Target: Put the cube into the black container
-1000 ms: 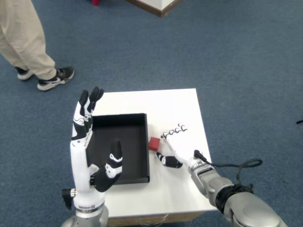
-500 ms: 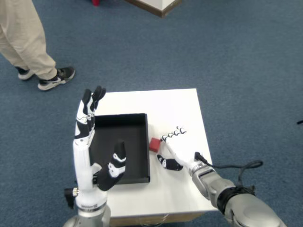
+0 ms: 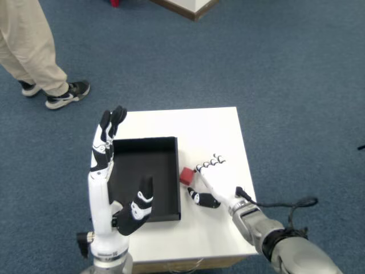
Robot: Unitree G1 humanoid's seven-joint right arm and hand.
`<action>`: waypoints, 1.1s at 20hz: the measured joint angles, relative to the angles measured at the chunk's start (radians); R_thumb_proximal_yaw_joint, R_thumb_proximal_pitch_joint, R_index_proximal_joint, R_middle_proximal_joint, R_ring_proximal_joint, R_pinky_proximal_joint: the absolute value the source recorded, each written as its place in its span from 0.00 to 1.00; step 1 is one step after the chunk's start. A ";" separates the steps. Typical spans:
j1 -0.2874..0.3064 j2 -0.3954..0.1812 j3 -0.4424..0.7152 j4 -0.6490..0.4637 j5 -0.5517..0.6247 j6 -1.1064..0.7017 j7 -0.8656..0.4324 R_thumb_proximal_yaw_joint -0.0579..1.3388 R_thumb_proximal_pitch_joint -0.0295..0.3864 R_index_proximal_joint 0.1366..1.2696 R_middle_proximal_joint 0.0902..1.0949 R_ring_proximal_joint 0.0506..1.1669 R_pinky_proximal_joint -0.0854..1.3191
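A small red cube rests on the white table, just right of the black container. My right hand lies beside the cube on its right, open, fingers spread and fingertips pointing away from me. The thumb sits below the cube. The cube does not look gripped; whether a finger touches it is unclear. The left hand stands upright over the container's left side, fingers extended.
A person's legs and shoes stand on the blue carpet at the far left. A cable trails from my right forearm. The table's edges lie close around the container and the cube.
My right hand has shifted slightly toward me beside the cube. The left hand has drifted a little right. The cube stays in place.
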 measured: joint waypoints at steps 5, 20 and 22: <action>0.003 0.003 0.008 -0.009 -0.001 0.004 -0.011 0.34 0.41 0.24 0.29 0.22 0.13; 0.004 0.009 0.019 -0.074 0.003 0.084 -0.027 0.27 0.35 0.18 0.23 0.18 0.08; 0.004 0.009 0.019 -0.076 0.003 0.094 -0.027 0.27 0.35 0.18 0.22 0.17 0.07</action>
